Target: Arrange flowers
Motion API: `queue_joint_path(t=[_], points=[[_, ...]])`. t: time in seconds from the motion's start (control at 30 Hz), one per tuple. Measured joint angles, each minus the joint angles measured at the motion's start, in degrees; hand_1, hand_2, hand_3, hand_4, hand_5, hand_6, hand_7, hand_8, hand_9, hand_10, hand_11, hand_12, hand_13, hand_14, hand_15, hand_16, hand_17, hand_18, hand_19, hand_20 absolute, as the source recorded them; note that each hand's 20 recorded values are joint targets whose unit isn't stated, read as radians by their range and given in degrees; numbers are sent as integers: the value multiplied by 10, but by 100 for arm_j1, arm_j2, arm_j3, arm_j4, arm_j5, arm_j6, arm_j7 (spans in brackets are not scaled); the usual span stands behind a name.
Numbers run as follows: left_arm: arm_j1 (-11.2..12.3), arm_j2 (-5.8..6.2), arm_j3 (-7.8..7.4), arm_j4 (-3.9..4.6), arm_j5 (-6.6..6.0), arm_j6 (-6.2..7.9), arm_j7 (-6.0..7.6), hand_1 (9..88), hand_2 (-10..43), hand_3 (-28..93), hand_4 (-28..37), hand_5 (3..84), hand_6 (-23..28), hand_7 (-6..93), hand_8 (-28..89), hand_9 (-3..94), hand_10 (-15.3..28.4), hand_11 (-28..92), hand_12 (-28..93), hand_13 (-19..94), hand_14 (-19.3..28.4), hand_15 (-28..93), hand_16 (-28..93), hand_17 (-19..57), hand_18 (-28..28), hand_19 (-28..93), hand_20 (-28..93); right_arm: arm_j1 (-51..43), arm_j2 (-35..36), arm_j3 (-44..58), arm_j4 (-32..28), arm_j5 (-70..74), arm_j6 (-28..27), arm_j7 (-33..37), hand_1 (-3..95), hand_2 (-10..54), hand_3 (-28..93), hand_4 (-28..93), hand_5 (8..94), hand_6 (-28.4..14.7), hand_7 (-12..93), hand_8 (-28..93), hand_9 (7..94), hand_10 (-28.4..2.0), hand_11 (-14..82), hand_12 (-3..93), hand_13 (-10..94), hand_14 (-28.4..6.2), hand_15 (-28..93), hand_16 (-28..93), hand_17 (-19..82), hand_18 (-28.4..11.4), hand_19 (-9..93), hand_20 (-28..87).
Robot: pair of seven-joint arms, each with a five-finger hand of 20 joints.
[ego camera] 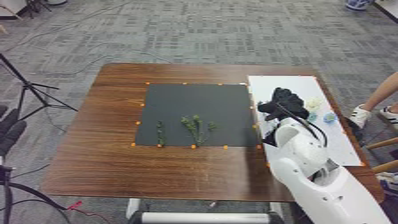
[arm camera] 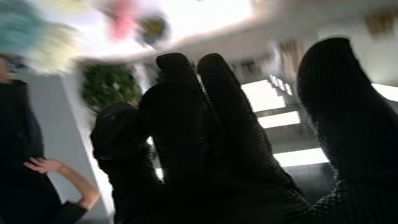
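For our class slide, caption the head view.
Right hand over the white sheet; green stems lie on the dark mat.

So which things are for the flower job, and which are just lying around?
For the flowers:
Green sprigs on the dark mat
Pale blue flowers and a pale yellow one on the white sheet
The robot's right hand

Probably just around:
Black tripod
Blue-and-white pot on the floor

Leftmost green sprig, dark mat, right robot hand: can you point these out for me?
Leftmost green sprig [ego camera: 161,134]: head view, middle of its stem.
Dark mat [ego camera: 197,100]: head view, bare part beyond the sprigs.
Right robot hand [ego camera: 282,103]: head view, on the black glove.
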Motion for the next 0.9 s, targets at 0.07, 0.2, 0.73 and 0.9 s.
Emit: queue_joint_path(t=[0.07, 0.2, 0.73, 0.9], points=[[10, -3, 1, 0, -6, 3, 8, 213, 193, 669, -283, 352, 76, 80, -65, 302, 134, 118, 124, 207, 133, 233, -29, -37, 99, 212, 112, 102, 77, -25, 132, 134, -478, 42, 383, -95, 682, -239, 608, -151, 76, -58, 577, -256, 118, 154, 703, -137, 753, 272, 417, -284, 932, 416], [12, -3, 13, 0, -10, 5, 22, 213, 193, 669, -283, 352, 76, 81, -65, 302, 134, 118, 124, 207, 133, 234, -29, -37, 99, 211, 111, 317, 310, -389, 326, 131, -662, 95, 391, -95, 656, -274, 614, -157, 64, -59, 589, -257, 116, 155, 702, -133, 758, 274, 417, -284, 932, 419], [-17, 30, 55, 2, -5, 32, -5, 213, 195, 674, -283, 353, 76, 82, -65, 302, 134, 119, 124, 207, 132, 236, -30, -38, 100, 213, 111, 758, 410, -725, 806, 193, -1208, 89, 556, -95, 613, -280, 725, -55, 199, 143, 793, -153, 200, 247, 771, -92, 722, 308, 439, -282, 932, 417], [-21, 42, 58, 2, -7, 32, -8, 213, 194, 674, -283, 353, 76, 82, -65, 303, 134, 119, 124, 208, 132, 235, -31, -37, 99, 212, 111, 763, 386, -676, 812, 299, -1210, 97, 579, -95, 654, -251, 801, -29, 257, 219, 879, -116, 186, 390, 813, -80, 711, 326, 470, -281, 932, 433]])
